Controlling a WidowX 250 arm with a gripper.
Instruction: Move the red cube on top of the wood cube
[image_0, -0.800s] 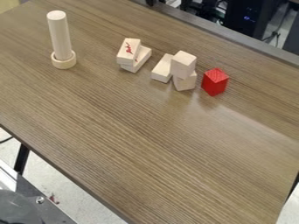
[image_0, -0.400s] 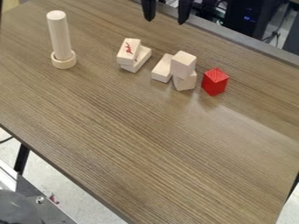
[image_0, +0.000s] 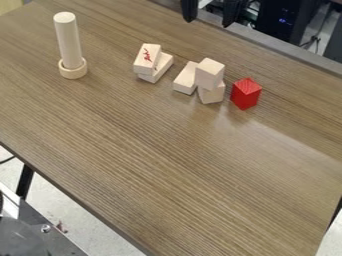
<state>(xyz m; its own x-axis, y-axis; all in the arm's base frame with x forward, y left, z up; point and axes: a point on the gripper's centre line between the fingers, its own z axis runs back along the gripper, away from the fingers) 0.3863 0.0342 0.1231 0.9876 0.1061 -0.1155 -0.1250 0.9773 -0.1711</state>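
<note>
At the top edge of the camera view hangs my gripper (image_0: 209, 17), open, its two black fingers apart with nothing between them. The red cube (image_0: 246, 93) stands on the table to the right of the wood blocks, below and to the right of the gripper in the view. A wood cube (image_0: 210, 73) is stacked on another wood block (image_0: 212, 93), just left of the red cube. The red cube and the stack look apart.
A flat wood block (image_0: 186, 78) lies left of the stack. Farther left are two stacked wood blocks (image_0: 147, 58), the upper with red marks. A wooden peg (image_0: 68, 40) stands upright in a ring (image_0: 73, 68) at the upper left of the table (image_0: 153, 165).
The gripper came into view at the top edge, then shifted a little to the right. The red cube and wood blocks have not moved.
</note>
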